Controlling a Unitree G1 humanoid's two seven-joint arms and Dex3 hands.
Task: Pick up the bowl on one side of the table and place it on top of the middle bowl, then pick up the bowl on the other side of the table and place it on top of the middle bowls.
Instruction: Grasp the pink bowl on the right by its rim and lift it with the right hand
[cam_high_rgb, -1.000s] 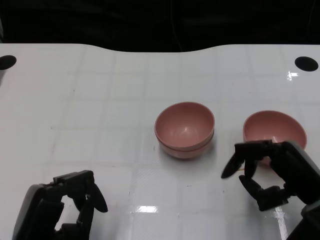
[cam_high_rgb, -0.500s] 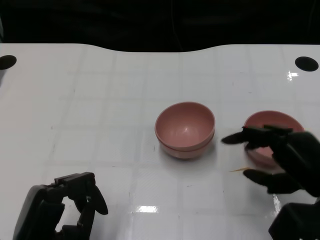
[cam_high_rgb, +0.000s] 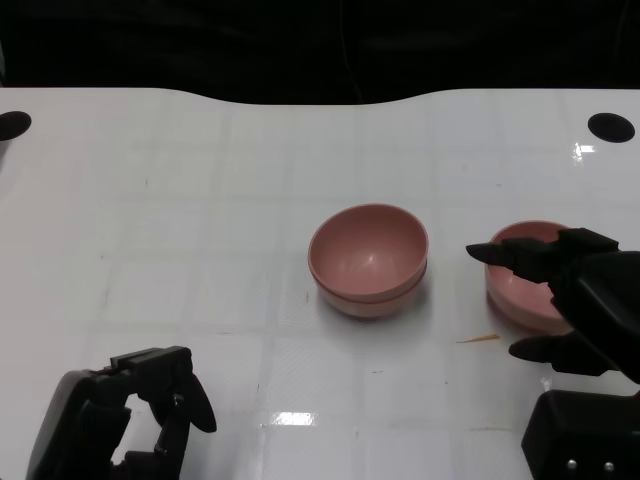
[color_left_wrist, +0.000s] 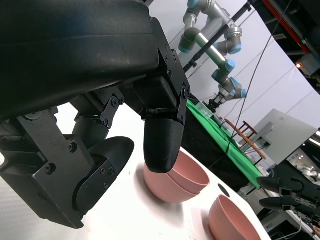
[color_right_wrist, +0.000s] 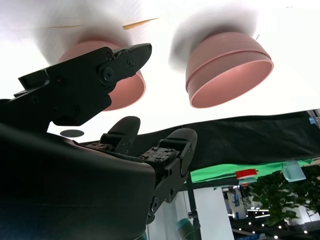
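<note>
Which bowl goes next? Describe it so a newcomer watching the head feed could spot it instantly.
Start at the white table and find the pink stacked bowls near its centre. The target is the single pink bowl on the robot's right of that stack, with the right hand open over it. Unlike the stack, it shows only one rim and is partly hidden by black fingers.

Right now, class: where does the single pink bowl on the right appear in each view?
Head view: single bowl at right, partly behind the right robot hand.
Left wrist view: bottom edge.
Right wrist view: behind the fingers.
Shared landmark: stacked middle bowls.
</note>
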